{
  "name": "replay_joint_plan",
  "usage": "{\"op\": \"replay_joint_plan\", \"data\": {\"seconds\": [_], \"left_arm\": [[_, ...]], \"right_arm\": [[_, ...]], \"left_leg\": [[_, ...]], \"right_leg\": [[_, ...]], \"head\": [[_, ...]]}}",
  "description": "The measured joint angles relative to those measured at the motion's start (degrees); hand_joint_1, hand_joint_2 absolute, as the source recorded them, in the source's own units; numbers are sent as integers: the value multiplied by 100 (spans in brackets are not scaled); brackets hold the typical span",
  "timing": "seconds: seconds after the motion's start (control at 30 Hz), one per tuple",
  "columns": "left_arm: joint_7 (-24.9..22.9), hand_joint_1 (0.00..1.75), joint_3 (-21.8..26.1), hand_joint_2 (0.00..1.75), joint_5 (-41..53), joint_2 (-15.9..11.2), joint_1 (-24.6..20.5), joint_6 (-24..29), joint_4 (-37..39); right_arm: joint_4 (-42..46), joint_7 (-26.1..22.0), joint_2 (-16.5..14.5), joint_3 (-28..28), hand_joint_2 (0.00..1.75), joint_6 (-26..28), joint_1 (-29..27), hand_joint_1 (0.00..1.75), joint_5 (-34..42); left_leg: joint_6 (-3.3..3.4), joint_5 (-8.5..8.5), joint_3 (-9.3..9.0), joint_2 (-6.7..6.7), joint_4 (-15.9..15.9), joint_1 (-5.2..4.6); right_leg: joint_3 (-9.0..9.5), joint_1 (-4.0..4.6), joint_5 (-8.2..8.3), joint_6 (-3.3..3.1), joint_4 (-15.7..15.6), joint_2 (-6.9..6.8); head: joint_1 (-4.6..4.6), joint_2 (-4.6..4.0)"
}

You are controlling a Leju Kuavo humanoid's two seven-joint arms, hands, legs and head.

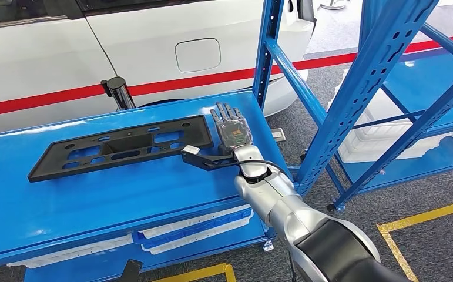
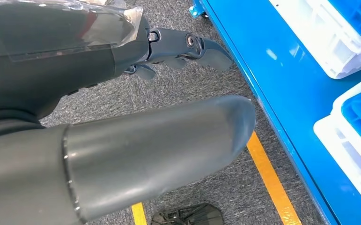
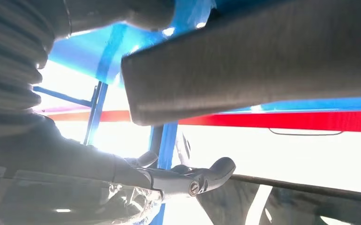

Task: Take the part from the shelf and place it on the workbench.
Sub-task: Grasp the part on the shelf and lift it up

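In the head view, the part (image 1: 124,147), a long black plastic panel with cut-out slots, lay flat on the blue workbench (image 1: 65,200), with the right hand (image 1: 231,130) just beside its near end, fingers stretched flat and grasping nothing. The panel looked light, stiff and thin, best taken along a long edge or through a slot, since a one-ended hold would likely let it tip. In the left wrist view, the left hand (image 2: 169,51) hung over grey carpet (image 2: 178,89), fingers loosely apart, holding nothing. In the right wrist view, the panel's end crossed blurred before a bright background.
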State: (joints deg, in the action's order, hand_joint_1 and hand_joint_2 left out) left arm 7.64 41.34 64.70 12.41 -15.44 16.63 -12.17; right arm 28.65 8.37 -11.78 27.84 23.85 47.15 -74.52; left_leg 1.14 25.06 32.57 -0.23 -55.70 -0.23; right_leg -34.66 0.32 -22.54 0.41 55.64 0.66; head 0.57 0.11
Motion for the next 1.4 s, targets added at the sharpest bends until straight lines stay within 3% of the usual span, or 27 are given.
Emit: {"op": "replay_joint_plan", "data": {"seconds": [0.43,1.13,1.17,1.3,1.4], "left_arm": [[-38,0,-33,0,68,9,-48,-10,0],[-38,0,-29,0,58,20,-58,-18,0],[-38,0,-29,0,58,20,-58,-17,0],[-38,0,-29,0,58,20,-58,-17,0],[-38,0,-29,0,58,20,-58,-17,0]], "right_arm": [[251,-180,-76,-216,175,-140,-76,0,-127],[372,-458,-648,-197,175,-513,-91,0,-159],[372,-459,-660,-195,175,-516,-91,6,-158],[372,-452,-696,-191,175,-532,-91,161,-149],[362,-417,-727,-190,175,-561,-90,172,-158]], "left_leg": [[0,0,2,2,0,0],[-1,0,14,2,1,1],[-1,0,15,2,1,1],[0,0,17,2,0,1],[0,0,17,2,0,1]], "right_leg": [[-1,0,0,0,0,2],[-12,1,0,0,2,2],[-13,1,0,0,2,2],[-14,0,0,0,1,3],[-15,0,0,0,1,3]], "head": [[0,0],[0,0],[0,0],[0,0],[0,0]]}}
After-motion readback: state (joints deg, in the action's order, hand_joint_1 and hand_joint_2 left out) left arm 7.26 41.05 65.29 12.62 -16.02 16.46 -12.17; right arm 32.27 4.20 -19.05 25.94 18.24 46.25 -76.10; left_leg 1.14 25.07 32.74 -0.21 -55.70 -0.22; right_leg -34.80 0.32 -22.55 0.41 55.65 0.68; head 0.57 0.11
